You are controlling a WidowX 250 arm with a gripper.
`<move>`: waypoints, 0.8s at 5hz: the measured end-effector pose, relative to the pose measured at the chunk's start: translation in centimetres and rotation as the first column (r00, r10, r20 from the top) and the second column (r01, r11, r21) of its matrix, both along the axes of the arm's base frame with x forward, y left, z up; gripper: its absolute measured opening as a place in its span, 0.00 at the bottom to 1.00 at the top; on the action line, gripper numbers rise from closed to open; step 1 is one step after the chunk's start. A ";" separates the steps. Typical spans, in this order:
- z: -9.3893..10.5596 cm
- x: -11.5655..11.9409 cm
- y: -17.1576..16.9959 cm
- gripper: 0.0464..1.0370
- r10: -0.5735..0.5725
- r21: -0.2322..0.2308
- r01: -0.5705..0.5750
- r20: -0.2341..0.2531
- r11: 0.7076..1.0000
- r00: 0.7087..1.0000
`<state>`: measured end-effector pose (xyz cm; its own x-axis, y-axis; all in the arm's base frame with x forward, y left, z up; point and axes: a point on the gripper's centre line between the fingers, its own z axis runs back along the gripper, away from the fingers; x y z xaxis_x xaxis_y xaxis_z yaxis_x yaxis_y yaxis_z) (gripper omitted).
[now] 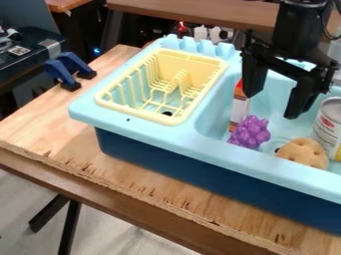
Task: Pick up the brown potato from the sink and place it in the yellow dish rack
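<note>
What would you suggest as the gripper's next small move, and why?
I'd probably ease the gripper down toward the brown toy potato, since its jaws hang open and empty over the sink, and the potato sits just below them in the picture.

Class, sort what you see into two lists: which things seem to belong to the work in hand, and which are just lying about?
Likely in the work, in or over the basin:
- open claw
- red-topped container
- purple grapes
- potato-like toy
- can
- sink

Likely just about:
- yellow rack
- blue clamps
- wooden tabletop
</note>
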<state>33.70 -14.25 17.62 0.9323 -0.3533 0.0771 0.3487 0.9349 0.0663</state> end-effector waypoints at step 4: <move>-3.0 -0.2 -1.6 0.97 -0.043 -0.040 0.042 -0.016 0.998 0.999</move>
